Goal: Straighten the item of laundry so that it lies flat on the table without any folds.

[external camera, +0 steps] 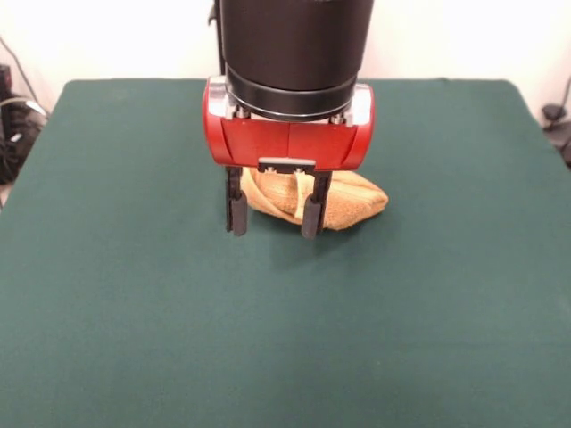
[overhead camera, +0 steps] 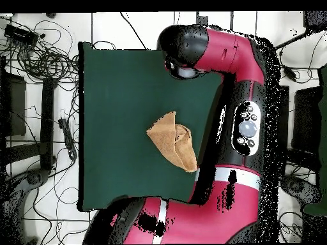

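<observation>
Jaws are spread apart with nothing between them, so the gripper (external camera: 274, 217) is holding nothing. Its two dark fingers (external camera: 236, 210) point straight down, tips low over the green cloth, though I can't tell if they actually touch it. From the front, the fingers sit in front of the towel (external camera: 350, 203), which shows through the gap between them and sticks out to the right of the right-hand finger.

That towel is bunched up, definitely not flat. Looking from the front it's a rounded golden lump with a paler hem strip curling over its top. From overhead the towel (overhead camera: 172, 140) reads as a folded, pointy wedge shape with one layer lapped over another, lying around the middle of the table (overhead camera: 115, 96), a bit toward the side where the arm runs.

Red and black arm (overhead camera: 243, 70) arches along that one side of the table in the overhead view and covers the gripper there. Loose cables (overhead camera: 38, 57) are scattered on the floor off the opposite side.
</observation>
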Controlling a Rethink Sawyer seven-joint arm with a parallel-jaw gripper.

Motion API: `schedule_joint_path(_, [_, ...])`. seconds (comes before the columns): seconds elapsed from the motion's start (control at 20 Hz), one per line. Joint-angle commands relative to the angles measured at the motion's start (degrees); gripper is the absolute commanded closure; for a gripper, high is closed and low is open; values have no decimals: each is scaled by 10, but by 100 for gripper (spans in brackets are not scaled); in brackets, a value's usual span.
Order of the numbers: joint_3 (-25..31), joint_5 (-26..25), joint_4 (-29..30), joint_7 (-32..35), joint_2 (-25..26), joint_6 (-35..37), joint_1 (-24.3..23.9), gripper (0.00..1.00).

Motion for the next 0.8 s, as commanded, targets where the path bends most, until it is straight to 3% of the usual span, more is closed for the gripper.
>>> schedule_joint_path(0.05, [27,4,1,64,7,51,11,0])
schedule_joint_path(0.25, [23,4,61,53,-31,26,11,0])
schedule_joint_path(0.55, [15,15,194,35,-134,17,12,0])
schedule_joint_path(0.8, [20,17,269,24,-181,-10,6,0])
